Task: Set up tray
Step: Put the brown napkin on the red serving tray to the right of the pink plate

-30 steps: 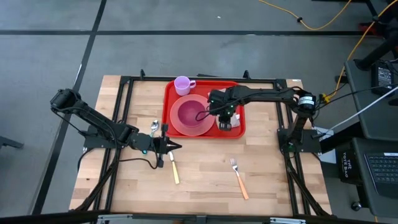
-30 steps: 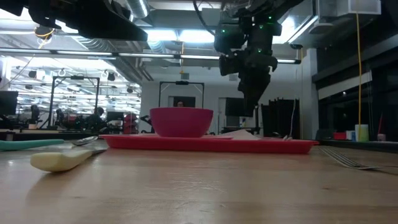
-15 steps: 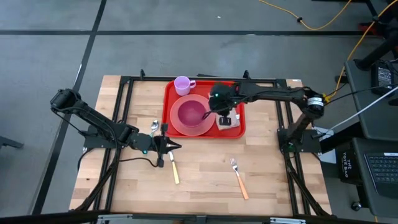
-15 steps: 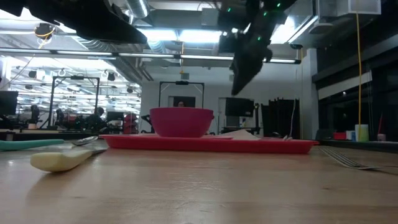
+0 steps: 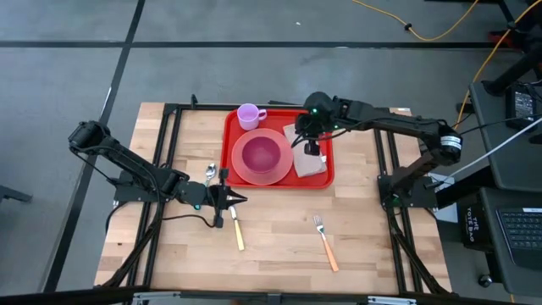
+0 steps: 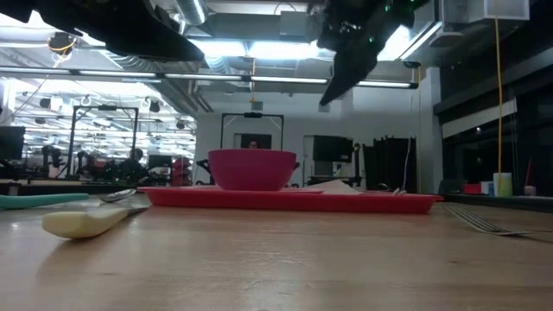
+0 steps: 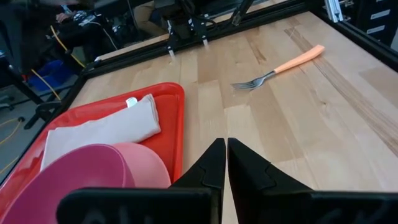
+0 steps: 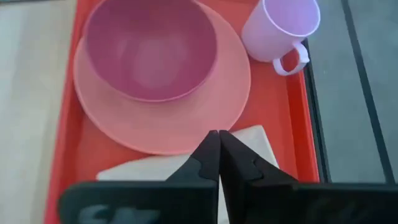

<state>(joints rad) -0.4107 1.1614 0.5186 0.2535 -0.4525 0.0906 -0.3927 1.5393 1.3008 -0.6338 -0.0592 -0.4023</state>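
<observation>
The red tray (image 5: pixel 323 176) lies at the far middle of the table. On it stand a pink plate (image 5: pixel 246 175) carrying a pink bowl (image 5: pixel 261 153), a lilac mug (image 5: pixel 248 115) at its far left corner, and a folded beige napkin (image 5: pixel 312 164) lying flat on its right part. My right gripper (image 5: pixel 310 151) hangs shut above the napkin, well clear of it (image 6: pixel 332 93), slanting down. My left gripper (image 5: pixel 240 200) is shut too and hovers left of the tray, near its front corner, touching nothing (image 7: pixel 225 144).
A spoon (image 5: pixel 210 174) lies left of the tray. A knife with a yellow handle (image 5: pixel 238 231) lies just in front of my left gripper. An orange-handled fork (image 5: pixel 327 243) lies on the bare wood toward the near right. A black frame (image 5: pixel 385 144) runs around the table top.
My right gripper has risen from just above the napkin, drawn back toward the table's far edge, and tipped from pointing nearly straight down to a slant. The napkin has stayed flat on the tray.
</observation>
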